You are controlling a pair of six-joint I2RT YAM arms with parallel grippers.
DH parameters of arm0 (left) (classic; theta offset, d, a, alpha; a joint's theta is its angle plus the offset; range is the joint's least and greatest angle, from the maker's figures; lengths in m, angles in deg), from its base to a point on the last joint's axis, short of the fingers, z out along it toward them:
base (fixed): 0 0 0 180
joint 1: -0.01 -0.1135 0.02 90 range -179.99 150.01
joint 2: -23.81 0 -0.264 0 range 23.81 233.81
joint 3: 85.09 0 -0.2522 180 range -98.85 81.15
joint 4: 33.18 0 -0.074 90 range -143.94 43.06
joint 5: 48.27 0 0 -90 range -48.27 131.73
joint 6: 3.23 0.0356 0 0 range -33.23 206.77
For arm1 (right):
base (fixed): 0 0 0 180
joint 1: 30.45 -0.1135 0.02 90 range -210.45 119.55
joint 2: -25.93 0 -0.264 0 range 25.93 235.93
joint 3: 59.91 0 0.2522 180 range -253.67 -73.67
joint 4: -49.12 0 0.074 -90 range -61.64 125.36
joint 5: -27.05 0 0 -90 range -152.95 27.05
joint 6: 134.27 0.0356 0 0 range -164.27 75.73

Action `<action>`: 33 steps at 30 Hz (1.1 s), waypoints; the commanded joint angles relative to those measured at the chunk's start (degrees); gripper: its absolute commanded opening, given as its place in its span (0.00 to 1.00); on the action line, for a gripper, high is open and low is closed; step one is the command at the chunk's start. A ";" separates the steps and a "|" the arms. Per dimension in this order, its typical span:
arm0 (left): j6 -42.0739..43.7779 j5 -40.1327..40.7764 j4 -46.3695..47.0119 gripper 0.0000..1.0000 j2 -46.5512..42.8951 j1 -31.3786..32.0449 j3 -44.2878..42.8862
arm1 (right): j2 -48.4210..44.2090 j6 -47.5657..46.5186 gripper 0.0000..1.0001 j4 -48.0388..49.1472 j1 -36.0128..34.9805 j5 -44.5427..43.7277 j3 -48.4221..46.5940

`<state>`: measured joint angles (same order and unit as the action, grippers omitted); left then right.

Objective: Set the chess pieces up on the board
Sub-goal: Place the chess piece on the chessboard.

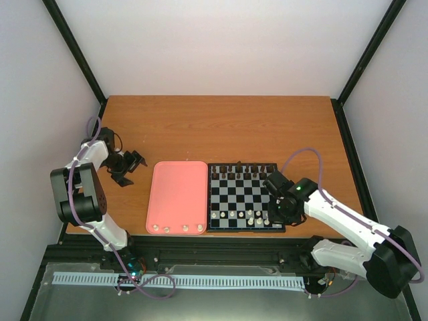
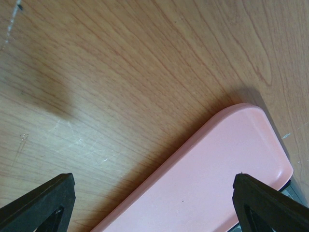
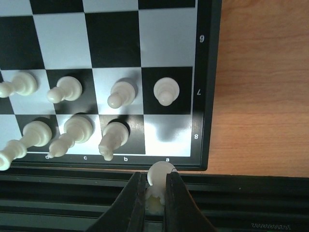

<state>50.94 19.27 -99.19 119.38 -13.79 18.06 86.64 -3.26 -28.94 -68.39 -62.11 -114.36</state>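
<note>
Your right claw [image 3: 155, 186] pinching a cream chess piece [image 3: 161, 172] beside the board [image 3: 208, 72] corner, left claw [image 2: 153, 183] spread beside pink tray [image 2: 231, 145]

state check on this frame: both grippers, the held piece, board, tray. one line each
left gripper: open, empty, over the table by the tray's corner
right gripper: shut on a white piece
white piece: gripped, at the board's near edge, beside the corner square
corner square: empty
board: white men on the squares around that corner
tray: four white men along its near edge
</note>
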 commanded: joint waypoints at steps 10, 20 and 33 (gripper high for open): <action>-0.02 0.42 0.39 1.00 0.87 0.62 -1.84 | 5.73 1.29 0.03 6.24 0.32 -0.48 2.42; 0.06 0.11 0.24 1.00 2.59 0.62 -2.66 | 6.79 1.04 0.05 5.77 0.82 -1.50 3.12; 0.24 0.32 0.25 1.00 3.30 0.70 -2.94 | 6.96 1.09 0.09 6.81 1.85 -2.93 3.98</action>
<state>50.96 19.45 -99.21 122.17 -13.42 17.14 93.26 -2.84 -23.01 -67.34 -63.38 -111.73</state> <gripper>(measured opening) 0.998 0.085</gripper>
